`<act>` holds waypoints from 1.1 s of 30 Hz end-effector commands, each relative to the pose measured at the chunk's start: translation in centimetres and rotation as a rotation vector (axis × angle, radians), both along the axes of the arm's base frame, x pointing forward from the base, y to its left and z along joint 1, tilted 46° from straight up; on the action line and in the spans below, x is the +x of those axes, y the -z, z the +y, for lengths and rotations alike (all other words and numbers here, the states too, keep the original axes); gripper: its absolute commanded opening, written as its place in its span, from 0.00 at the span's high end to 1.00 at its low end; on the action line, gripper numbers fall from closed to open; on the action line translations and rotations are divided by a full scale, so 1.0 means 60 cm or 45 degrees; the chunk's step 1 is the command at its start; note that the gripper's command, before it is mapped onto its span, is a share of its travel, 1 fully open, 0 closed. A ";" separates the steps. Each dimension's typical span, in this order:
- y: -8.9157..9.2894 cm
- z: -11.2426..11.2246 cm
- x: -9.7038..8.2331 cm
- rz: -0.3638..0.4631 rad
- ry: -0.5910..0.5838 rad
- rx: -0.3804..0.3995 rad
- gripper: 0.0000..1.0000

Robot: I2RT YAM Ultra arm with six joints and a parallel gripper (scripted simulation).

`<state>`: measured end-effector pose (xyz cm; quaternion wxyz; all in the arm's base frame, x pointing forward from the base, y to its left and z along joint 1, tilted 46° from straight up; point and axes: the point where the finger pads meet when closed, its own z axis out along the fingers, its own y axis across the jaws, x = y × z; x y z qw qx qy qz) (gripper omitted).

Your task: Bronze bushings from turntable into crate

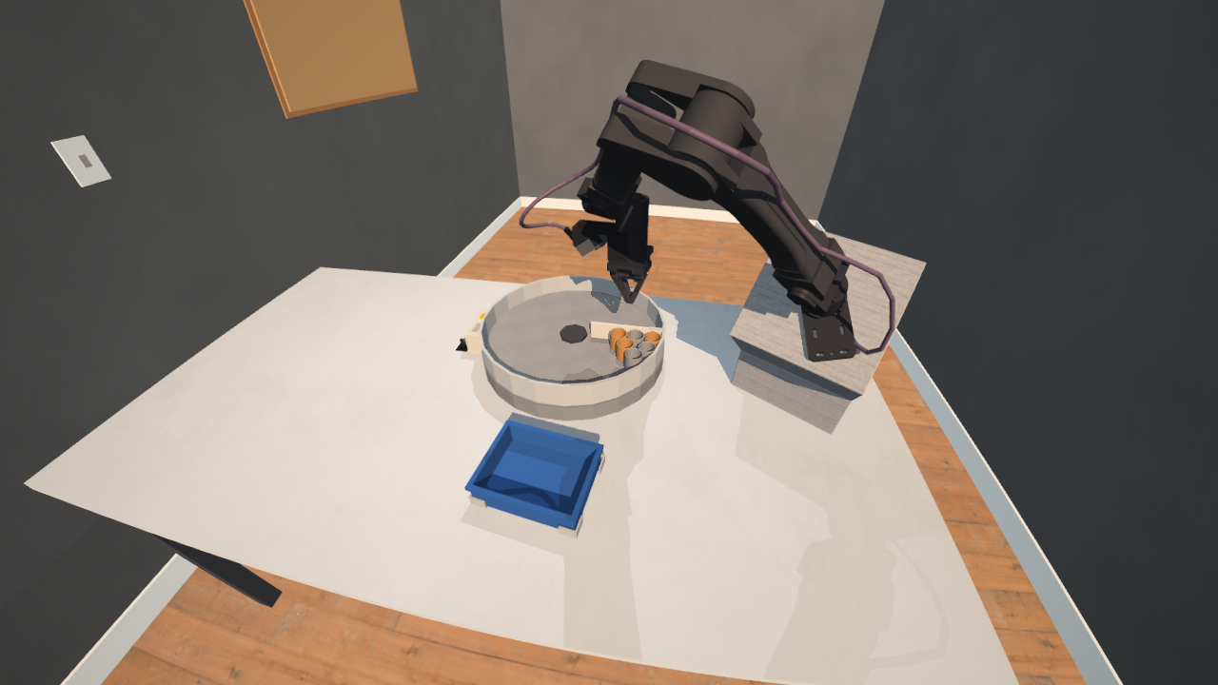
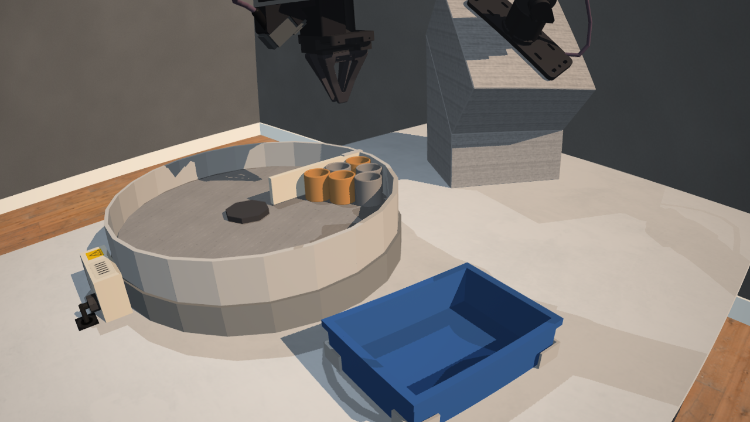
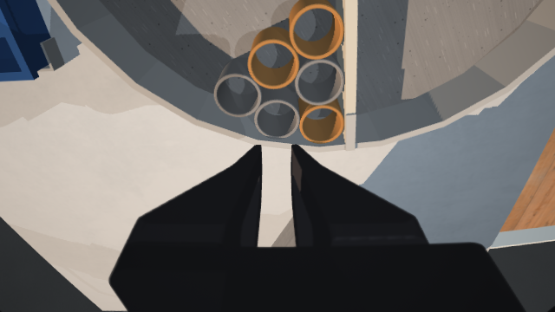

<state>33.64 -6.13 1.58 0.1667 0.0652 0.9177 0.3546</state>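
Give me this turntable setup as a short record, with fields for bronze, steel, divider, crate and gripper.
bronze bushings: three, upright on the turntable
steel bushings: three, upright, clustered with the bronze
divider: cream, beside the cluster
crate: blue, nothing inside, bronze still to be moved
gripper: above the turntable, fingers slightly apart, holding nothing

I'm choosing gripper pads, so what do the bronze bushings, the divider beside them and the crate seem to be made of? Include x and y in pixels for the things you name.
Bronze bushings (image 1: 624, 348) (image 2: 341, 189) (image 3: 273, 82): probably metal; even orange-brown, satin-looking walls.

Divider (image 1: 601, 330) (image 2: 287, 186) (image 3: 350, 56): painted wood or plastic, unclear; flat cream, no grain.

Crate (image 1: 532, 514) (image 2: 471, 368) (image 3: 27, 65): likely matte moulded plastic; uniform blue, soft shading.
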 end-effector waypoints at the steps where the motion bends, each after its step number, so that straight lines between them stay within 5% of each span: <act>1: 0.010 0.012 0.015 0.059 0.145 0.044 0.85; 6: 0.044 0.040 0.024 0.197 0.258 0.101 0.85; 9: 0.028 0.042 0.034 0.172 0.279 0.095 0.85; 16: 0.066 0.074 0.043 0.319 0.397 0.171 0.85; 33: 0.069 0.076 0.053 0.348 0.458 0.195 0.85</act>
